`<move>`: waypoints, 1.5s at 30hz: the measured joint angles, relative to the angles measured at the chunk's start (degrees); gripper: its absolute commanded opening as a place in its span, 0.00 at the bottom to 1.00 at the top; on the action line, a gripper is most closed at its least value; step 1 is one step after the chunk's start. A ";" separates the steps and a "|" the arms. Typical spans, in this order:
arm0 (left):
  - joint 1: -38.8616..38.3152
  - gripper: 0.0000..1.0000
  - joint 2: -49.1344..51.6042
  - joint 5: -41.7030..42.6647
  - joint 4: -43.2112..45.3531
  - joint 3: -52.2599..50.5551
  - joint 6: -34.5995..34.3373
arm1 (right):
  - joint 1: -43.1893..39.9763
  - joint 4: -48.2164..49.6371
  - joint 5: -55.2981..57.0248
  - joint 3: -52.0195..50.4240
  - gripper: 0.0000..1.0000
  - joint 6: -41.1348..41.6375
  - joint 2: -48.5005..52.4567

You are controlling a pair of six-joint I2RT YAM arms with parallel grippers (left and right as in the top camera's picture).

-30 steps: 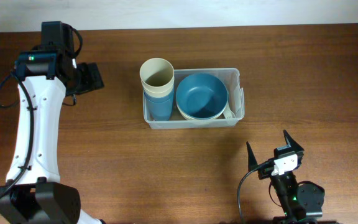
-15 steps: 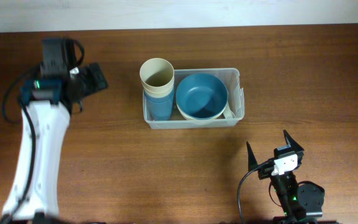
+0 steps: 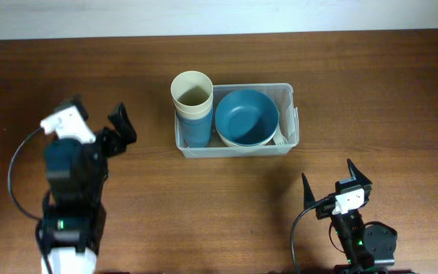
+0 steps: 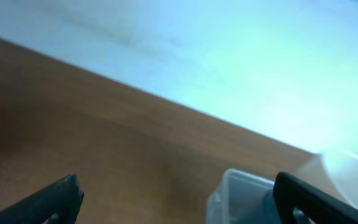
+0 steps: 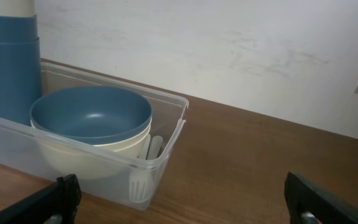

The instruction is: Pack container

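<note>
Two end effectors gaping empty, left (image 3: pixel 97 123) and right (image 3: pixel 338 188), well apart from mid-tabletop (image 3: pixel 371 91) container (image 3: pixel 289 94): probably light, thin-walled, flexy, slippery, so best grabbed by rim.

Dark wooden table (image 3: pixel 371 99), clear plastic container (image 3: pixel 291 114) resting near its middle

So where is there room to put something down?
Bare wood lies right of the container and between it and the right fingers. More lies between the left fingers and the cups. Inside it is crowded: stacked cups, bowls.
</note>
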 measured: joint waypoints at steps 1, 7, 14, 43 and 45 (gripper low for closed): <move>0.00 1.00 -2.01 0.13 1.03 -1.60 0.20 | 0.00 0.00 -0.02 0.00 0.99 0.02 0.00; 0.00 1.00 -15.56 0.81 9.55 -13.51 1.86 | 0.00 0.00 0.15 0.00 0.99 0.04 0.00; 0.00 1.00 -29.16 2.54 23.15 -27.50 5.16 | 0.00 0.00 0.15 0.00 0.99 0.02 -0.07; 3.19 1.00 -48.52 6.08 10.78 -38.38 22.93 | 0.00 0.00 0.15 0.00 0.99 0.00 -0.07; 3.19 1.00 -48.52 6.08 9.44 -38.88 23.52 | 0.00 0.00 0.15 0.00 0.99 0.02 -0.07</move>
